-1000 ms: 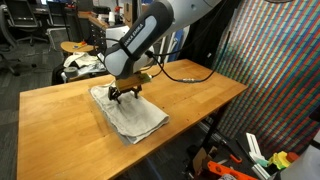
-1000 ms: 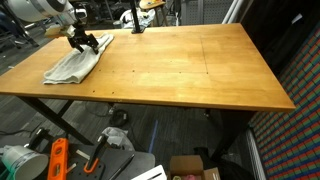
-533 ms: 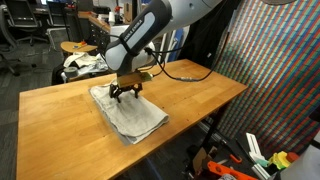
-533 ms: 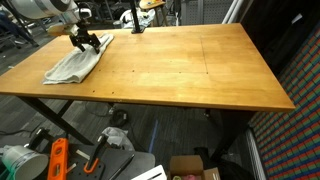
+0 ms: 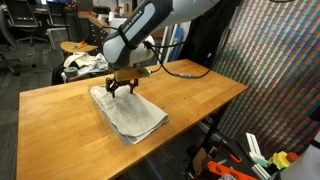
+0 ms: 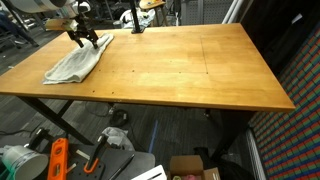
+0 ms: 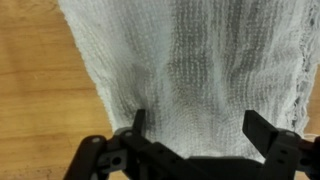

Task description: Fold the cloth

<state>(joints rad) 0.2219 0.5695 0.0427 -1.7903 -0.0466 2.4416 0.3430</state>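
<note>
The cloth point(image 5: 128, 113) is an off-white wrinkled sheet lying folded on the wooden table point(image 5: 190, 95); it also shows in an exterior view point(image 6: 72, 64) near the table's far left corner. My gripper point(image 5: 119, 88) hovers just above the cloth's far end, also visible in an exterior view point(image 6: 82, 37). In the wrist view the gripper point(image 7: 196, 125) stands open, its two dark fingers point(image 7: 264, 129) spread wide over the cloth point(image 7: 190, 60) with nothing between them.
The table's edge point(image 6: 150, 101) runs along the front. Beyond the table are office chairs point(image 5: 75, 48) and a patterned fabric bundle point(image 5: 82, 64). Tools lie on a low dark grey table, with an open box next to it. A colourful woven panel point(image 5: 275, 70) stands at one side.
The gripper has risen slightly off the cloth and shifted toward its far end, staying open. The cloth lies as before.
</note>
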